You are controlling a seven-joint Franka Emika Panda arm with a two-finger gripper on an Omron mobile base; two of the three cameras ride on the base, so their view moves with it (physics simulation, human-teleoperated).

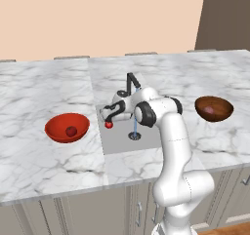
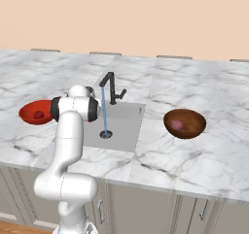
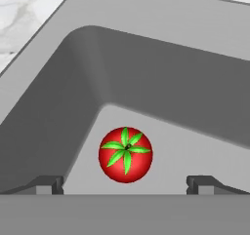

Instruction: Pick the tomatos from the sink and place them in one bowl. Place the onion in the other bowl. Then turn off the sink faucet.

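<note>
On the left of the marble desk (image 1: 29, 161) sits the red-orange bowl (image 1: 54, 128), and one dark red tomato (image 1: 71, 130) lies inside it. Right of it, in the grey sink (image 1: 119, 140), the bright tomato with the green top (image 3: 125, 154) rests on the basin floor near a corner, close to the side wall. The end effector (image 3: 125, 184) hovers over it with its tips spread as wide as they go and nothing between them; the tomato sits centred in the gap but clear of both tips. Water runs in a thin stream from the black faucet (image 1: 131, 83) down to the drain (image 1: 135, 136), just right of the hand. Further right on the desk stands the dark brown bowl (image 1: 222, 113) with the pinkish-purple onion (image 2: 176, 125) already in it.

The step in hand looks like the descent onto the second tomato. The risk is that a round fruit rolls: if one tip touches first, it may slide toward the corner wall, out of the grip. Coming down too close to that wall could also catch a tip on the basin side. A shallow close, above the widest part, would likely squeeze the tomato out downward. The faucet is not yet turned off.
</note>
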